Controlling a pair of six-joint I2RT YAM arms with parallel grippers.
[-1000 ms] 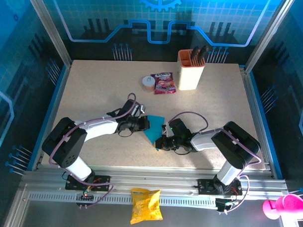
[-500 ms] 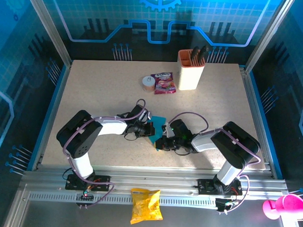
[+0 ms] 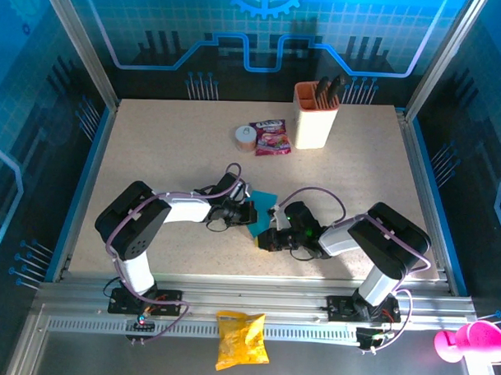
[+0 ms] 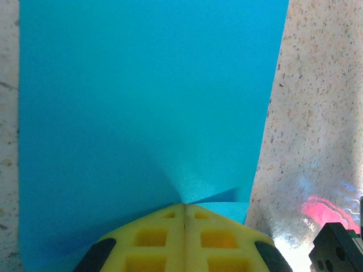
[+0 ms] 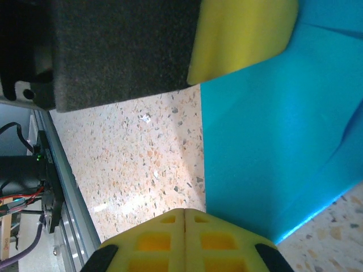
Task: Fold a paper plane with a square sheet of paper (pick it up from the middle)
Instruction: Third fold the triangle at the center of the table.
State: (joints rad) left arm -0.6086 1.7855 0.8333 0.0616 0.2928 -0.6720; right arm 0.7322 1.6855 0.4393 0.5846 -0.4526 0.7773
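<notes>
Cyan paper (image 4: 142,102) — left gripper (image 4: 184,207), right gripper (image 5: 184,211) closed

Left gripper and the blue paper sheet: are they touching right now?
Touching. In the left wrist view the left gripper, jaws shut, meets the square sheet of paper at its tip, and the paper puckers and lifts right there.

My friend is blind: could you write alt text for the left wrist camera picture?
A cyan paper lies on a speckled table. The left gripper, yellow and shut, touches the sheet's near edge at the bottom.
</notes>
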